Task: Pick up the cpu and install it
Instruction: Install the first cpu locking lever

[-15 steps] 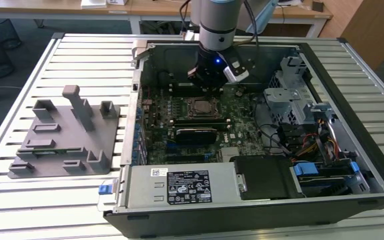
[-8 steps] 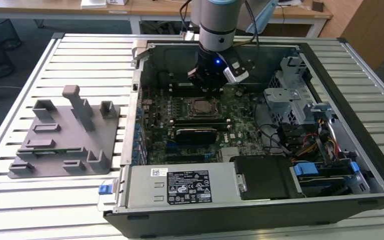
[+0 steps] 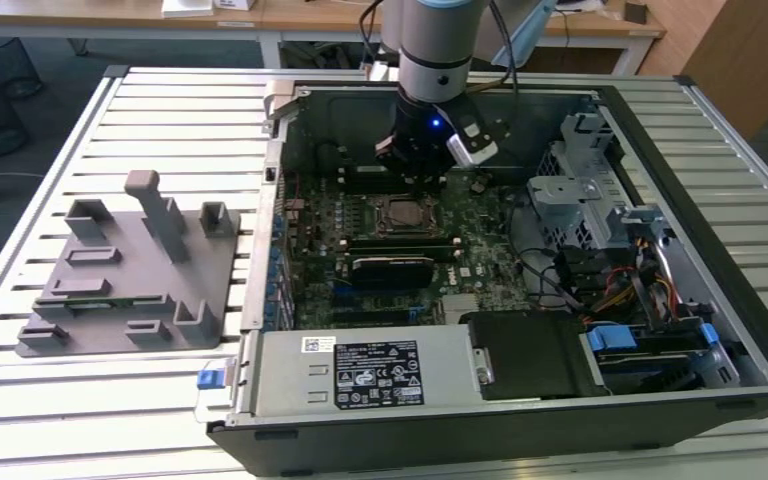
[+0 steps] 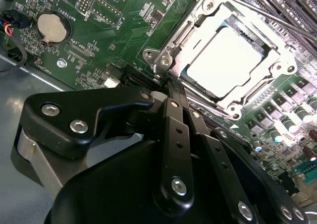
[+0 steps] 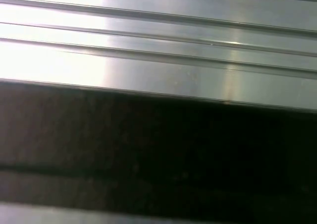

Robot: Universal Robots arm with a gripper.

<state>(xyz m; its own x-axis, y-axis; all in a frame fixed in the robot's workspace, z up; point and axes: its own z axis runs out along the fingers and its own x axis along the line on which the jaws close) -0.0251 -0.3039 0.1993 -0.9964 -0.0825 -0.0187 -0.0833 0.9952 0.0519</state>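
Going from the exterior view's left: the grey fixture block (image 3: 131,275) stands on the slatted table (image 3: 37,390), well away from the fingers, and no chip shows on it. To its right is the open computer case (image 3: 491,420) with the green motherboard (image 3: 484,265) inside. The gripper (image 3: 420,180) hangs from the arm over the board, just above the dark socket frame (image 3: 404,213).

In the second wrist view, the black fingers (image 4: 176,92) run together to a thin tip, pressed closed with nothing between them. That tip rests at the edge of the socket frame (image 4: 163,60), at or just beside its metal bracket; whether it touches is hard to tell. Just beyond the tip lies the cpu (image 4: 225,60), its bright metal top flat inside the frame, apart from the fingers and not held. To the other side of the fingers, the round coin battery (image 4: 51,27) sits on the board.

The pickup and placing look done: the chip sits in its socket. Whether the frame is latched over it I cannot tell.
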